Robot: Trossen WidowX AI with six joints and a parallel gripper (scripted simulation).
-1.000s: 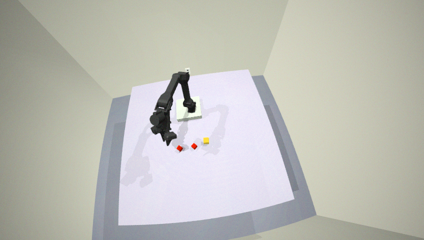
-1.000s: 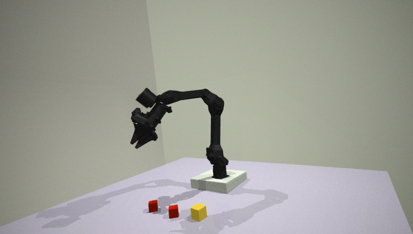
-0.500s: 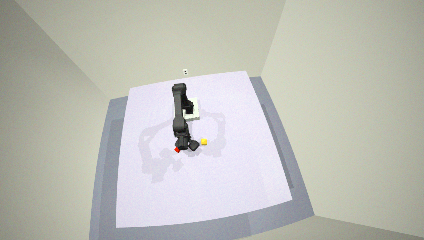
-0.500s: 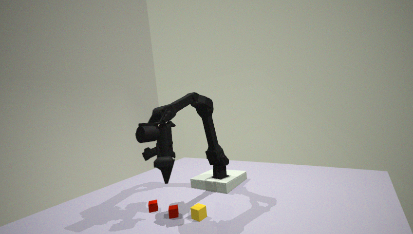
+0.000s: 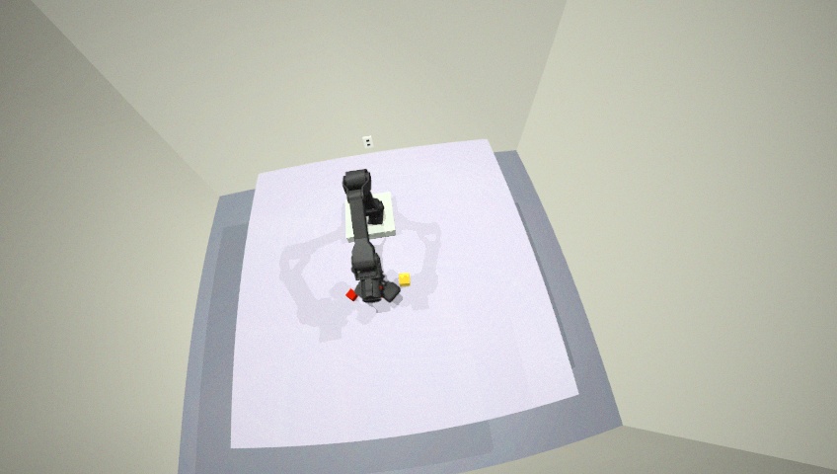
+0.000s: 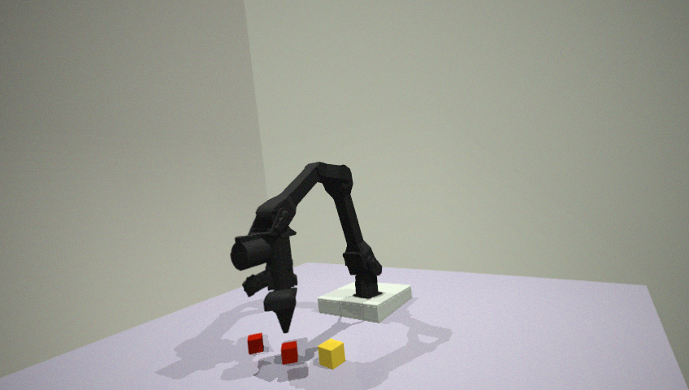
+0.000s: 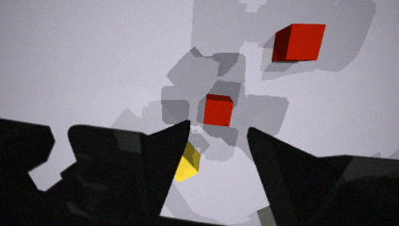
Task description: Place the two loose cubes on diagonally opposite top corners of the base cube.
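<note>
While the small red cube nearer the yellow one [image 7: 218, 110] sits on the pale lilac counter [image 6: 507, 328] just ahead of and below the black end effector [image 7: 218, 134], the two dark pointed fingers are seen partly spread with nothing between them. The end effector hangs above the counter, tips pointing down, not touching any cube. The second small red cube [image 7: 299, 42] lies farther ahead and to the right of the end effector. The larger yellow base cube [image 7: 188, 165] lies just beside the left finger, partly hidden by it.

The step in hand is judged to be the approach to the first pick. For a clean grasp, the nearer red cube should be centred in the gap and the fingers squared to two opposite flat faces before descent. Care is needed on the left side, where the yellow base cube sits close and must not be nudged. A level, straight lift would then be wanted.

No brand, label or readable writing is visible.
</note>
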